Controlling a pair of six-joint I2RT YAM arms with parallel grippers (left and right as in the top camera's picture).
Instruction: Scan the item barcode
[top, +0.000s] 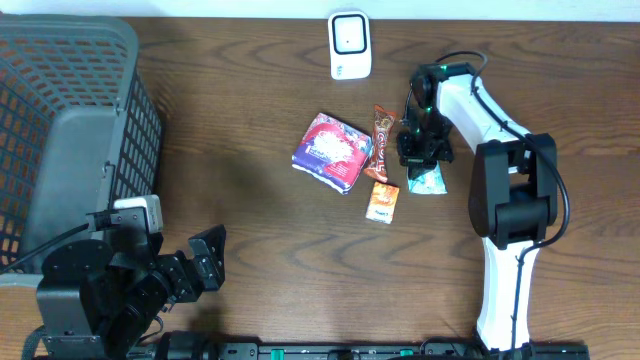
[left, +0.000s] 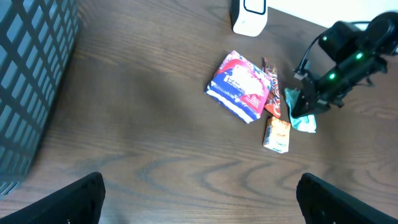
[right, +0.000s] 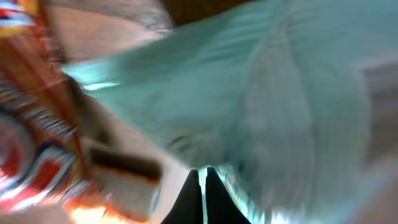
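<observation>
A small teal packet (top: 428, 181) lies on the wooden table, to the right of an orange sachet (top: 381, 202). My right gripper (top: 419, 160) is down on the teal packet's upper edge. In the right wrist view its tips (right: 203, 179) are pinched together on a thin fold of the teal packet (right: 261, 106), which fills the blurred frame. The white barcode scanner (top: 350, 45) stands at the table's far edge. My left gripper (top: 206, 259) hovers open at the front left with bare wood between its fingers (left: 81, 199). From there the teal packet (left: 305, 121) shows far off.
A red-and-purple snack bag (top: 332, 150) and a brown-orange bar (top: 380, 143) lie just left of the right gripper. A large grey mesh basket (top: 70, 110) takes up the left end of the table. The right arm's white base (top: 505, 290) stands at the front right.
</observation>
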